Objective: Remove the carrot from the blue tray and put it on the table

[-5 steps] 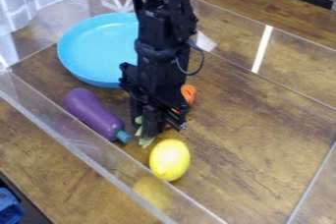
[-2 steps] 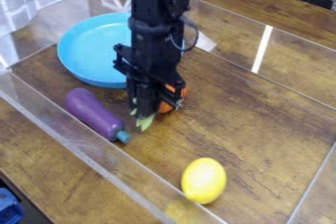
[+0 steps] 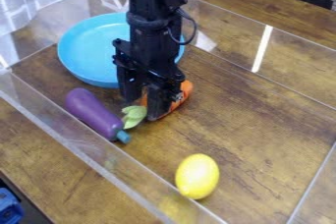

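Hiding most of the carrot (image 3: pixel 182 92), the black tool (image 3: pixel 148 101) points straight down with its jaws spread and released, one on each side of it; only an orange end and the green top by the eggplant (image 3: pixel 92 111) show. The carrot lies on the surface (image 3: pixel 262 120), outside the blue tray (image 3: pixel 85 46). Dark brown planks sit inside a clear acrylic wall (image 3: pixel 79 135). A yellow lemon (image 3: pixel 197 175) rests well apart, nearer the camera.

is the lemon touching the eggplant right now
Apart. The camera view shows the lemon lying alone near the front acrylic wall, with bare table between it and the eggplant up to the left.
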Tool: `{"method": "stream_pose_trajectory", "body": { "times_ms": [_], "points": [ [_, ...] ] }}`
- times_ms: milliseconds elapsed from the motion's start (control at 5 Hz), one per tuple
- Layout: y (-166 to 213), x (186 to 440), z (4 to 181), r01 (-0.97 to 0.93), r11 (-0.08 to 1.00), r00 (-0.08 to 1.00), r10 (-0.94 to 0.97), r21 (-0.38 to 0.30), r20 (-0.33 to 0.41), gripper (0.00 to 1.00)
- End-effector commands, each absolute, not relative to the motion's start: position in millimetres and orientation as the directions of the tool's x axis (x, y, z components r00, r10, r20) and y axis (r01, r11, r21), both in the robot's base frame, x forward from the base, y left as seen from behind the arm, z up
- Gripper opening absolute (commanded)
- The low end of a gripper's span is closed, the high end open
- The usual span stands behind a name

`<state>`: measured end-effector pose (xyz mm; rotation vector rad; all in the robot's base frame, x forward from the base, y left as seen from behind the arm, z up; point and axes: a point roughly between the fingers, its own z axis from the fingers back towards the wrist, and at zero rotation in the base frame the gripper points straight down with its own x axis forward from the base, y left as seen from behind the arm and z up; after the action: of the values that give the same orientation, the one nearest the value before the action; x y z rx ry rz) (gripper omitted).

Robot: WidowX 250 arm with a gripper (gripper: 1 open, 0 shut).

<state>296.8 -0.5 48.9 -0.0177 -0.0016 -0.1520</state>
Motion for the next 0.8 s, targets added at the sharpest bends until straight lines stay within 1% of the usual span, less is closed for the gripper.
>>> {"method": "stream_pose_trajectory", "body": {
  "times_ms": [0, 200, 400, 600],
  "points": [
    [0.4, 304.3, 73.5, 0.16, 0.987, 0.983, -0.158, -0.013, 0.098, 0.0],
    [1.7, 306.1, 69.9, 0.172, 0.985, 0.98, -0.169, -0.016, 0.106, 1.0],
    [4.9, 307.9, 67.6, 0.175, 0.984, 0.978, -0.172, -0.017, 0.116, 0.0],
    [6.6, 307.1, 65.5, 0.185, 0.982, 0.976, -0.182, -0.02, 0.12, 0.0]
  ]
}}
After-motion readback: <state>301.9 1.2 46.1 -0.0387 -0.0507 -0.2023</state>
